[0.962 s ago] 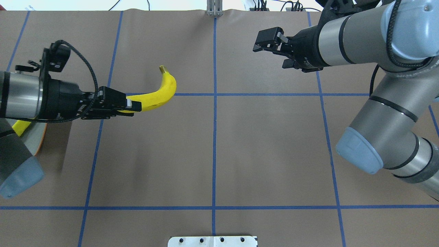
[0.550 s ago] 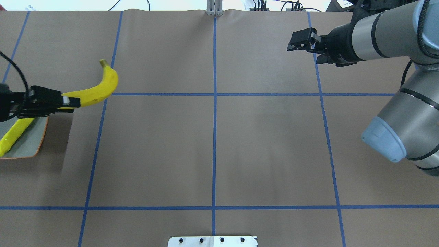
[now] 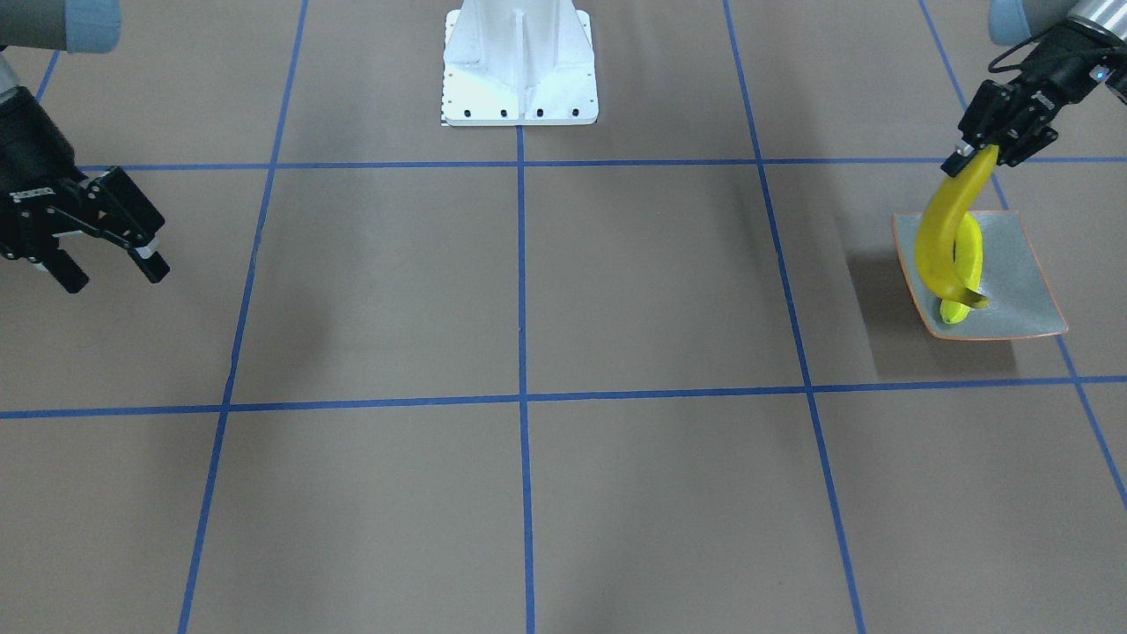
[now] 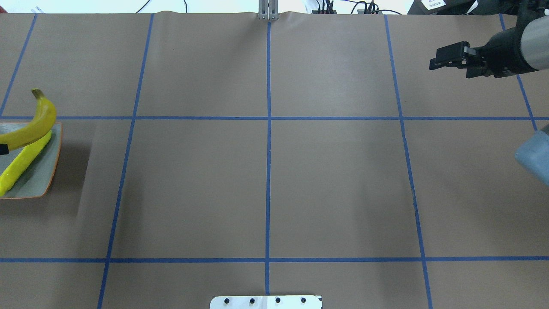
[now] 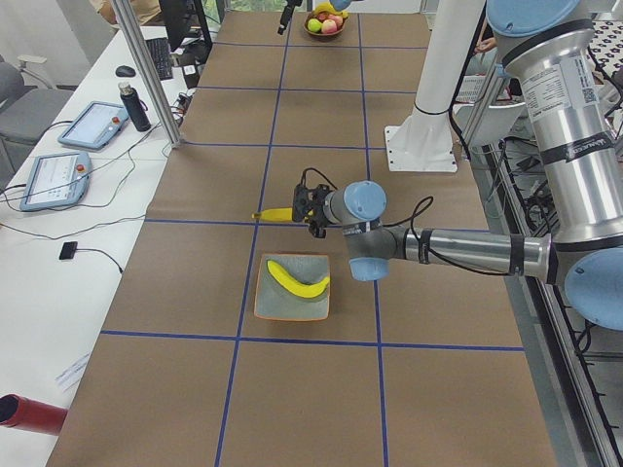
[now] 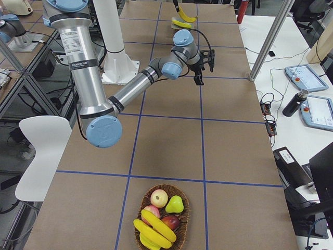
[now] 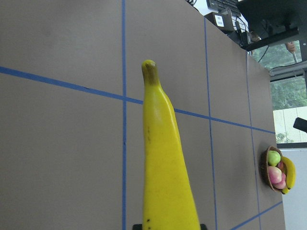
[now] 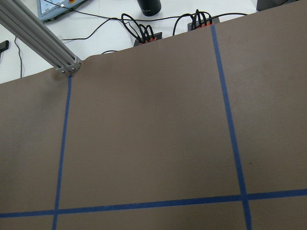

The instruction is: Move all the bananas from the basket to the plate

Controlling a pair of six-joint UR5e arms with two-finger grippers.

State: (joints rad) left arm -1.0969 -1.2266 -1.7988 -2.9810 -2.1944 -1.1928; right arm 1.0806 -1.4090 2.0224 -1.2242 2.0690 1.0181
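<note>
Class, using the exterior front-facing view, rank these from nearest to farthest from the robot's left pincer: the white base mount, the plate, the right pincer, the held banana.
1. The held banana, gripped by the left pincer at the upper right of the view.
2. The plate, just below it on the right.
3. The white base mount, top centre.
4. The right pincer, at the far left edge.
</note>
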